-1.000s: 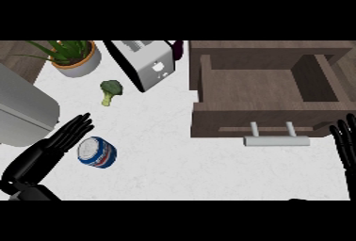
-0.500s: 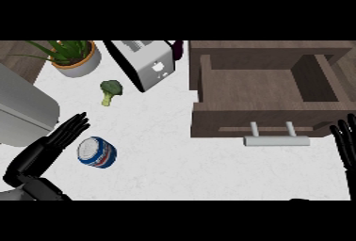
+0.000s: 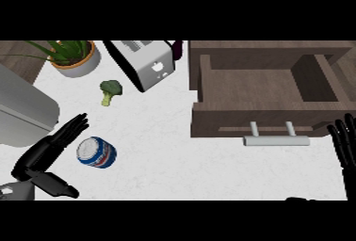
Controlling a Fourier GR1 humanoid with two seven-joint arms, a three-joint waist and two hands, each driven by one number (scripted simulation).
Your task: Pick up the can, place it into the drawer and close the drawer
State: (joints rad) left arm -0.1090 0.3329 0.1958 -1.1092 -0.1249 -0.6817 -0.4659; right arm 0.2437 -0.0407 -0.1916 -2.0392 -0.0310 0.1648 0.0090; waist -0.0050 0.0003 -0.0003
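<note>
One view only, head view. My left hand (image 3: 50, 149) sits with fingers straight, close together, just left of the can (image 3: 96, 151), which lies on its side on the desk (image 3: 173, 164), well apart from the open drawer (image 3: 268, 92). Nothing held. Right hand (image 3: 345, 150) rests open at the right edge, near the drawer handle (image 3: 274, 140). My call: wrap fingers and thumb around the can's body, not its rim, so it can't roll off before lifting.

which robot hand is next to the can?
The left robot hand, open, fingers alongside the can. The right robot hand rests at the right edge by the drawer.
</note>
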